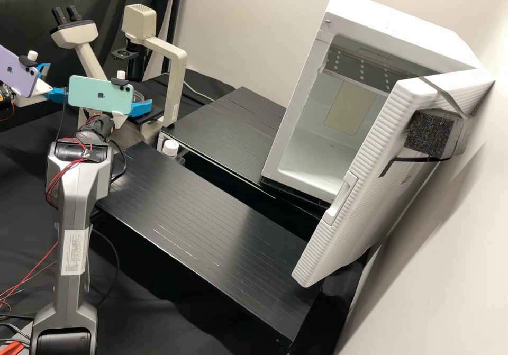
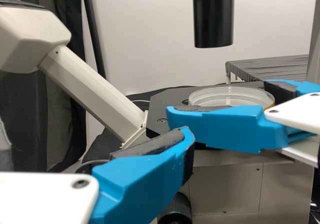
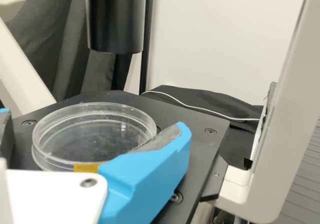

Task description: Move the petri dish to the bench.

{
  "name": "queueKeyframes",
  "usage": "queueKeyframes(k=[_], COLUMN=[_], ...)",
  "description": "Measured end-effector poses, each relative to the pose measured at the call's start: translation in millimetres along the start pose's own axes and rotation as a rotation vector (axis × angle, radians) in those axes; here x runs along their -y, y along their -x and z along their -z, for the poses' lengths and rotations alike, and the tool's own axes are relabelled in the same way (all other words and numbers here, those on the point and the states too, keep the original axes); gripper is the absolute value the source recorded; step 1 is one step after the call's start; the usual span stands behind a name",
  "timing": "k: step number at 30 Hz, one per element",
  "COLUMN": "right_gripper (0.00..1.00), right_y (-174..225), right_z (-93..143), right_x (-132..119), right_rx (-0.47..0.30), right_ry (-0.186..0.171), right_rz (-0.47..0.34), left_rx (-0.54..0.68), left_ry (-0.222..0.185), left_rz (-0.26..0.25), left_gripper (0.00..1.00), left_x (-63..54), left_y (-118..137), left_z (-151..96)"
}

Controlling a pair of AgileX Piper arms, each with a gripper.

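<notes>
With the right claw (image 3: 93, 120) wide around the petri dish (image 3: 92, 141) on the microscope stage (image 3: 195, 121), upper left in the high view, centring, squeezing softly and lifting level seemed wisest; the left claw's (image 2: 186, 134) opening I couldn't tell.

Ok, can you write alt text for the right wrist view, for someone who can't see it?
A clear, round petri dish sits on a flat black stage, one blue finger of the right gripper passing in front of its rim. A black cylinder hangs above.
</notes>
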Motion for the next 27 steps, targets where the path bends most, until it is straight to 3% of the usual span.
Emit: queueKeyframes(k=[27], right_gripper=[0.0], right_y=[-1.4], right_z=[-3.7], right_x=[5.1], right_rx=[0.013], right_ry=[0.015], right_rz=[0.02], left_rx=[0.0], left_ry=[0.0], left_rz=[0.0], left_gripper=[1.0], left_x=[0.0], left_y=[0.0], left_z=[0.0])
